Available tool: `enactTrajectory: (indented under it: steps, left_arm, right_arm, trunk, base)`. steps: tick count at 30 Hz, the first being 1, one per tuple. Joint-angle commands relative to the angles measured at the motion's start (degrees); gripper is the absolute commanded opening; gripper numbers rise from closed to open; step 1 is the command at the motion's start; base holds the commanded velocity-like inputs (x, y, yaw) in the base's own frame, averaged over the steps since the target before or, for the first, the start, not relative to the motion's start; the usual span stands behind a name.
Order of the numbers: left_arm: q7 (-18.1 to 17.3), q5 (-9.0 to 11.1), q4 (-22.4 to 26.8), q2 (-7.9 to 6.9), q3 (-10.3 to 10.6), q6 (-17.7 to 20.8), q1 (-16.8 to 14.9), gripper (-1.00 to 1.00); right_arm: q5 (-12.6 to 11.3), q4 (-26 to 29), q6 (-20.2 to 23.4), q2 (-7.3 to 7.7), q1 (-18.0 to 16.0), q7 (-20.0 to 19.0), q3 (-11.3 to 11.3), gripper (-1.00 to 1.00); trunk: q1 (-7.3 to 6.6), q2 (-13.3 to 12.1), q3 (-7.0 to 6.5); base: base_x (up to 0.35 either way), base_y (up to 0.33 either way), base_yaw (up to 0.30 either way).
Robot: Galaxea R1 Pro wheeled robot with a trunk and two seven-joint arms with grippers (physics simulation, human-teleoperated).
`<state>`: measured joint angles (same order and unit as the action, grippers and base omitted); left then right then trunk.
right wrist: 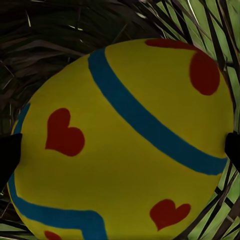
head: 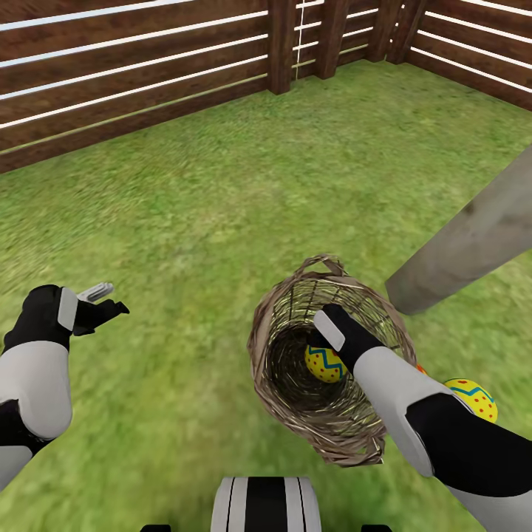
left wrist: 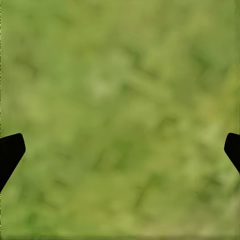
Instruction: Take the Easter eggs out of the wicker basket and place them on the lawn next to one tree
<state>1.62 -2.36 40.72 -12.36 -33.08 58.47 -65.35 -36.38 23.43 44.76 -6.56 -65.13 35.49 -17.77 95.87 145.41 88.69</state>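
Two eggs visible in head view: one yellow egg with blue zigzag and red dots (head: 326,363) sits inside the wicker basket (head: 295,332), the other egg (head: 473,397) lies on the lawn (head: 222,207) just right of the right forearm, near the base of the tree trunk (head: 473,240). A small orange-red sliver shows beside that arm, too hidden to identify.

Basket is on the grass, tilted, its opening facing up toward the camera, loop handle at the far rim. Trunk leans up and right from the grass just beyond the basket's right side.

Right gripper (head: 334,341) is reached into the basket mouth, directly at the egg. Right wrist view: egg in the basket (right wrist: 125,145) very close, dark fingertips (right wrist: 9,155) at either side of it, flanking it; can't tell whether they touch or grip.

Left gripper (head: 103,304) hangs over bare grass well left of the basket, holding nothing. Left wrist view: fingertips (left wrist: 10,152) far apart at the frame edges, blurred grass (left wrist: 120,115) between, so spread wide.

Slatted brown fence (head: 133,66) closes the garden at the back, corner at upper right.
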Motion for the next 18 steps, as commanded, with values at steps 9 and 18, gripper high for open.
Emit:
enactTrajectory:
  steps: [9,18]
  left_arm:
    - [0.0,-0.2,0.1,-0.02,-1.5,0.2,0.0,1.0]
    - [0.1,-0.4,0.0,0.31,-2.2,0.2,0.0,1.0]
  right_arm:
    - [-0.9,-0.5,0.0,2.37,0.0,0.4,-0.3,-1.0]
    - [-1.0,-0.5,0.0,3.24,0.0,0.4,-0.3,-1.0]
  trunk:
    - [-0.04,0.0,-0.4]
    - [-0.28,-0.1,-2.39]
  base:
    - [0.0,0.0,0.0]
    - [-0.046,0.0,0.0]
